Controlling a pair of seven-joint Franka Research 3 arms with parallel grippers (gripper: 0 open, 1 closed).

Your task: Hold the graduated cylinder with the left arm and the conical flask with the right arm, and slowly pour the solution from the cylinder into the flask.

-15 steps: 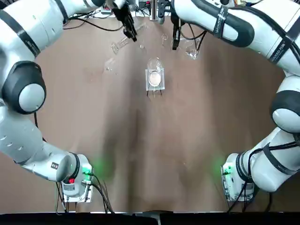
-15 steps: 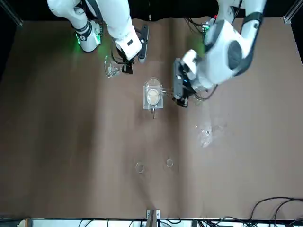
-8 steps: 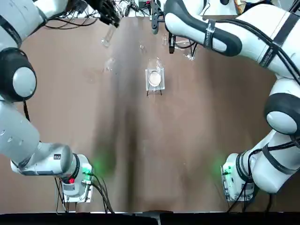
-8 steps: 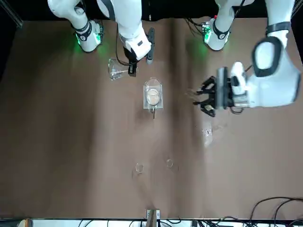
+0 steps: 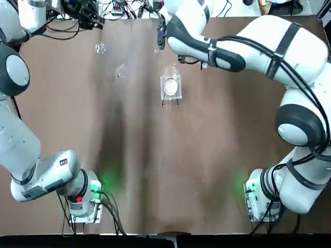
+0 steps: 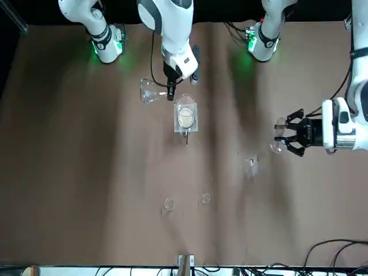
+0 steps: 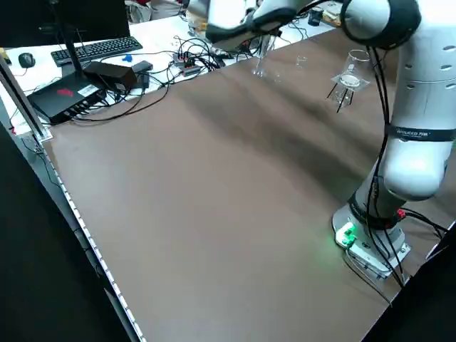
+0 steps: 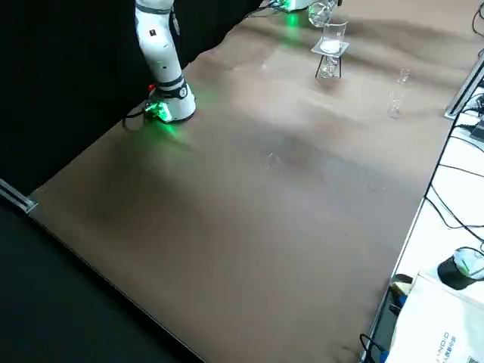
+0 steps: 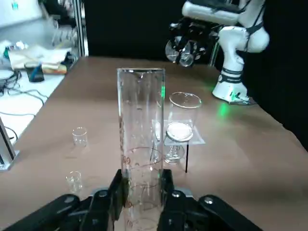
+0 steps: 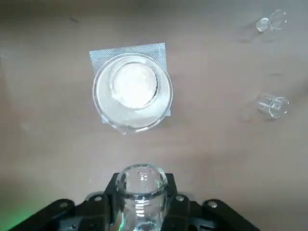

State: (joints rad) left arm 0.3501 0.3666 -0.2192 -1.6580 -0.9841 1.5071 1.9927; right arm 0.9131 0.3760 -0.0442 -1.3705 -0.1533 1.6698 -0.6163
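The graduated cylinder [image 9: 140,144] stands upright between my left gripper's [image 9: 140,185] fingers, which are shut around its middle. That gripper [image 6: 293,133] hangs over the table's far left side, well away from the beaker, with the cylinder's round end [image 5: 100,48] showing from above. My right gripper [image 6: 171,91] is shut on the conical flask [image 6: 148,92] by its neck, just beside the beaker. The right wrist view looks down into the flask's mouth [image 10: 141,185]. The flask lies tilted on its side in the front view.
A wide clear beaker on a white square stand [image 5: 170,86] sits mid-table toward the far edge. Small glass vials [image 6: 169,203] [image 6: 205,199] [image 6: 250,162] are scattered beyond it. Cables and a keyboard [image 7: 100,48] lie on the bench past the table's edge.
My left gripper has swung the cylinder away from the beaker, out to the table's far left. My right gripper has carried the flask in closer to the beaker.
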